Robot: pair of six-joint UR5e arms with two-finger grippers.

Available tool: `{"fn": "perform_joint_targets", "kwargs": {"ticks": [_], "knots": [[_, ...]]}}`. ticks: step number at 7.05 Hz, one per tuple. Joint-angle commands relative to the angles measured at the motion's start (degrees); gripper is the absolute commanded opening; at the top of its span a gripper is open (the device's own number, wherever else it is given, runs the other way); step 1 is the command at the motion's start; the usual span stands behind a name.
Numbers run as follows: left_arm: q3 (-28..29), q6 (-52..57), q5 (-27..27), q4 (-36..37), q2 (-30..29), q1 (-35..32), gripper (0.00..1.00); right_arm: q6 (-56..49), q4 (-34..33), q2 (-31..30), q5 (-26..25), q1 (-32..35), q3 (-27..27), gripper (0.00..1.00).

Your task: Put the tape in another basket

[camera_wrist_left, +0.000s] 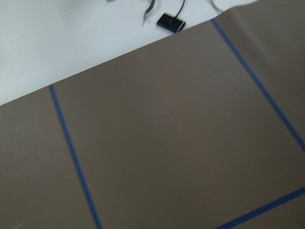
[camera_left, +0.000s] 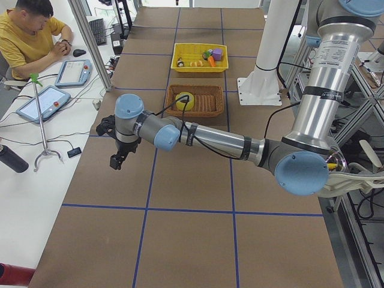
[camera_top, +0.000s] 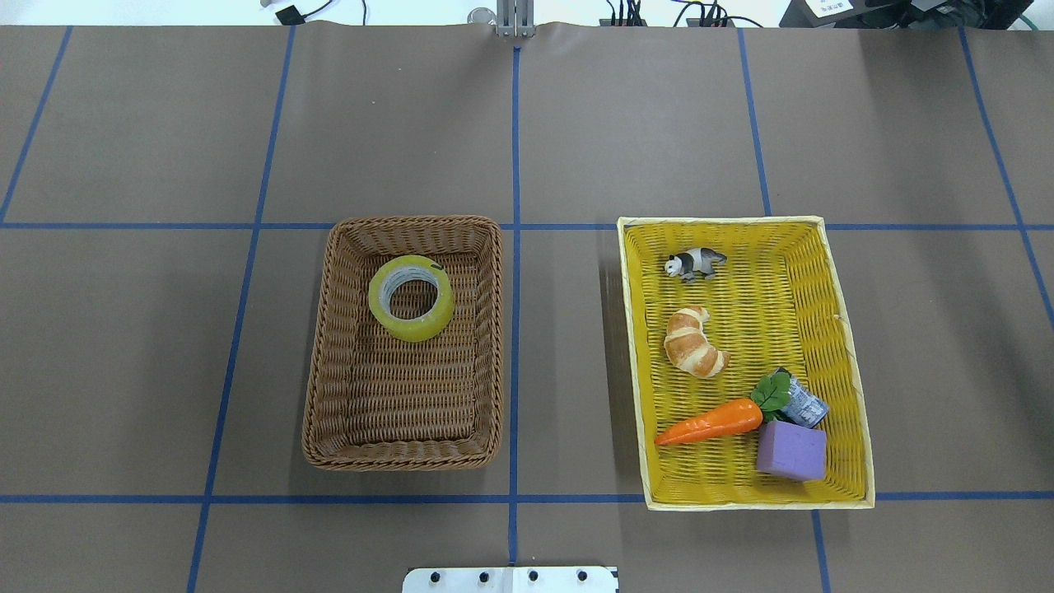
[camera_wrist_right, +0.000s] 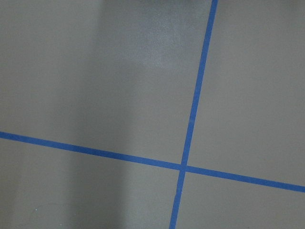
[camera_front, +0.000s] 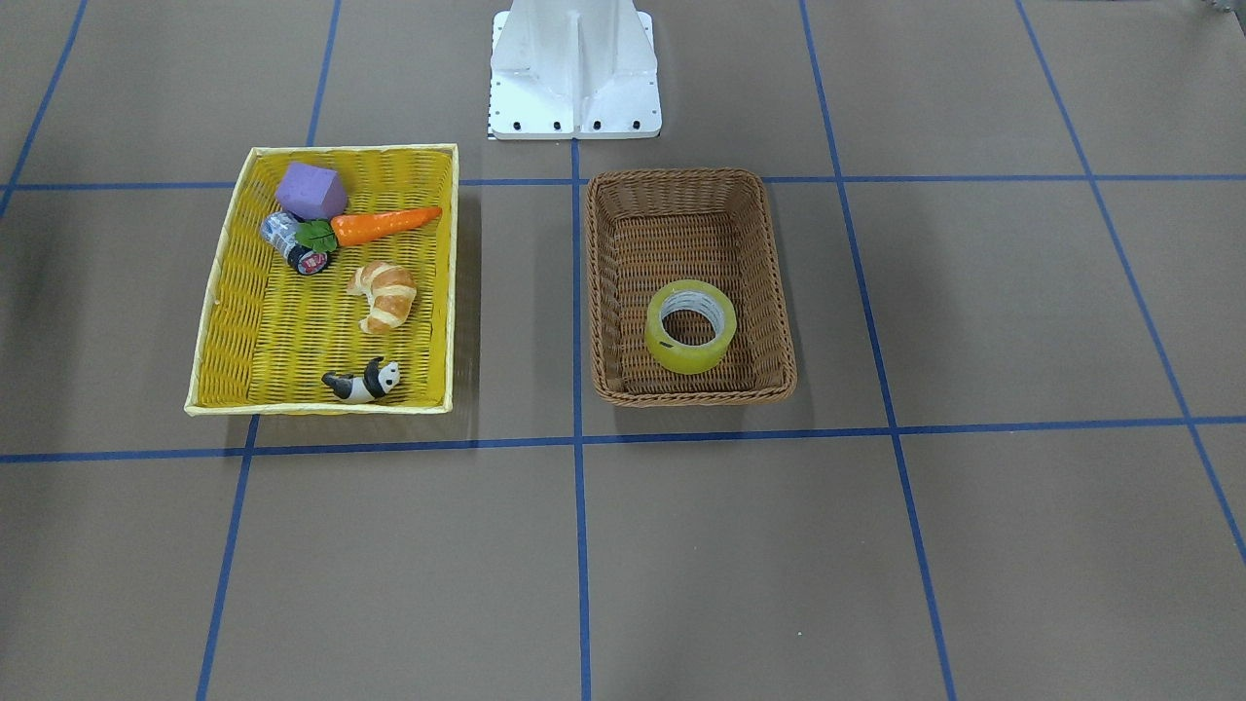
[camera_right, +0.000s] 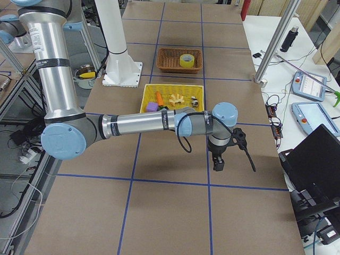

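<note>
- Tape (camera_front: pixel 683 356) is in neither gripper; both hang over bare table, well apart from it.
- Left gripper (camera_left: pixel 116 161) points down from the near arm in the left side view, which reaches out low towards the operators' edge. It shows in that side view only, and its fingers are apart.
- Its wrist camera sees only brown table (camera_wrist_left: pixel 171 143), blue tape lines (camera_wrist_left: pixel 71 157), and a small black object (camera_wrist_left: pixel 171 22) on the white surface past the table's edge.
- Right gripper (camera_right: pixel 218 163) also points down, from the near arm in the right side view. It is open too.
- Its wrist camera shows a crossing of blue lines on the table.
- The tape lies flat, hole upward, on the floor of the brown wicker basket (camera_front: pixel 605 292). It sits in the half farther from the robot, close to that end wall, with nothing else in the basket.
- The yellow basket (camera_front: pixel 219 321) stands beside the brown one, on the robot's right, with a gap between them.
- It holds a purple block (camera_front: pixel 311 191), a carrot (camera_front: pixel 384 225), a small can (camera_front: pixel 292 241) touching the carrot's leaves, a croissant (camera_front: pixel 386 295) and a panda figure (camera_front: pixel 362 382).
- The white robot base (camera_front: pixel 574 68) stands behind the two baskets.
- An operator (camera_left: pixel 30 36) in a yellow shirt sits at the side bench.
</note>
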Motion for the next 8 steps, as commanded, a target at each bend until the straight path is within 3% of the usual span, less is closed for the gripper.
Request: {"fn": "perform_joint_targets", "kwargs": {"ticks": [1, 8], "knots": [[-0.45, 7.13, 0.14, 14.39, 3.37, -3.6, 0.99, -2.83, 0.0, -1.76, 0.4, 1.11, 0.24, 1.0], [-1.24, 6.42, -0.3, 14.42, 6.39, -4.39, 0.99, -2.93, 0.0, -3.0, -0.74, 2.61, 0.25, 1.0]]}}
